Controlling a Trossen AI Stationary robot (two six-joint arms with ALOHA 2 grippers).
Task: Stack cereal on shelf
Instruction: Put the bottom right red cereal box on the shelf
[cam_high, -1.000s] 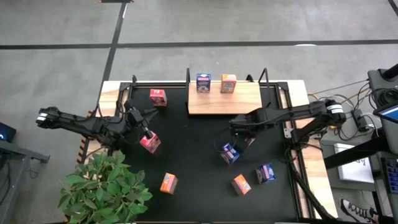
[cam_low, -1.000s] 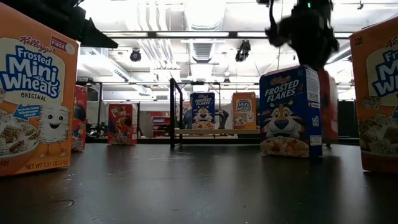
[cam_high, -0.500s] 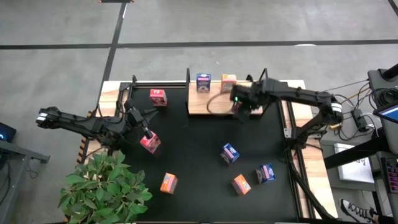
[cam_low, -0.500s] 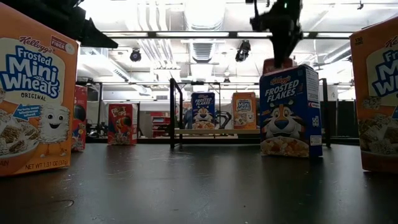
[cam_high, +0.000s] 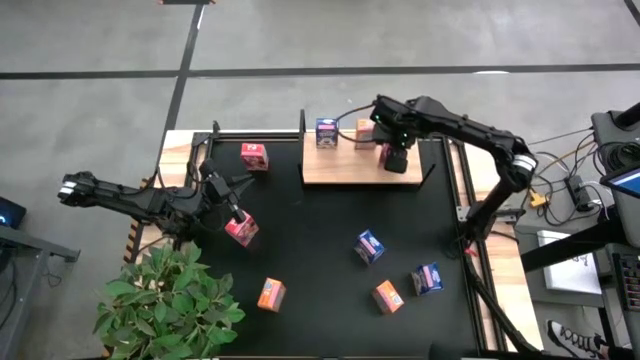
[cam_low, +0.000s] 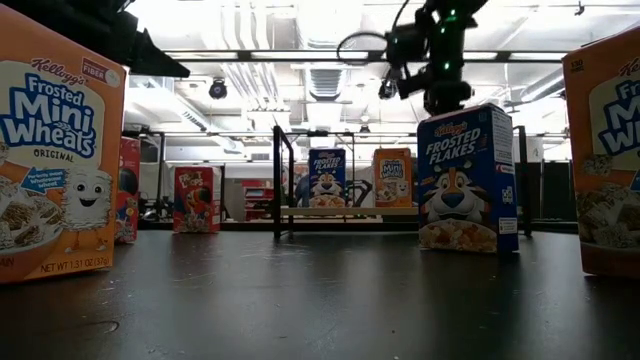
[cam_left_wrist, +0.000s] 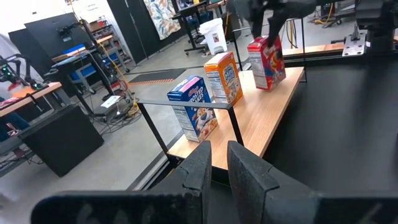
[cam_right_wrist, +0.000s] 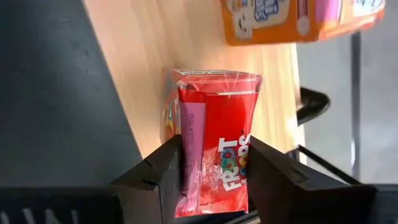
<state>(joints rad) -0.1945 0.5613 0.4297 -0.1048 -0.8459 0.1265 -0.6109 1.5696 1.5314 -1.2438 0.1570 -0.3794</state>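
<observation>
A: Where's the right gripper (cam_high: 392, 152)?

B: Over the shelf (cam_high: 345, 166), at about one o'clock on the table, fingers (cam_right_wrist: 163, 167) clamped on a red box (cam_right_wrist: 214, 140). An orange box (cam_high: 366, 128) and a blue box (cam_high: 327, 132) stand just beside it on the board.

A: And the left gripper (cam_high: 236, 215)?

B: At nine o'clock, clenched tight with nothing between its fingers, next to another red box (cam_high: 242, 230).
</observation>
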